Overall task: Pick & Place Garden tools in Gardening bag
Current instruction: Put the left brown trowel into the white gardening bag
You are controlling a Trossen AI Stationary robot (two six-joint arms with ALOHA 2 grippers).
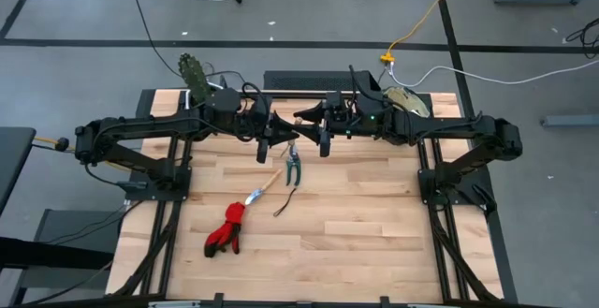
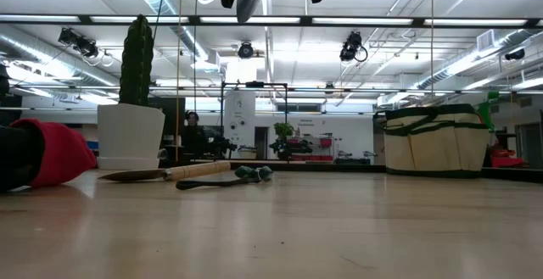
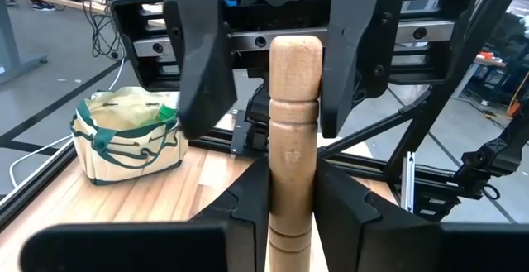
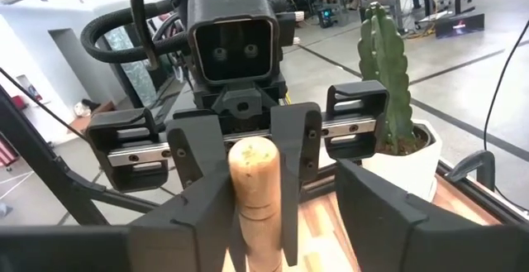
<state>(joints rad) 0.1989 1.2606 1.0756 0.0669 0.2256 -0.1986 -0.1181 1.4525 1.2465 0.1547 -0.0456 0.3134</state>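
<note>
Trowel held in mid-air between my two pincers.
My left pincer (image 3: 289,222) is clamped on the wooden trowel handle (image 3: 294,131); my right pincer (image 4: 285,214) stands apart around the handle's end. The bag (image 1: 405,100) sits at the desk's (image 1: 374,224) far right corner; shears (image 1: 293,166) and gloves (image 1: 225,230) lie below.

No readable text, label, brand or number shows anywhere
</note>
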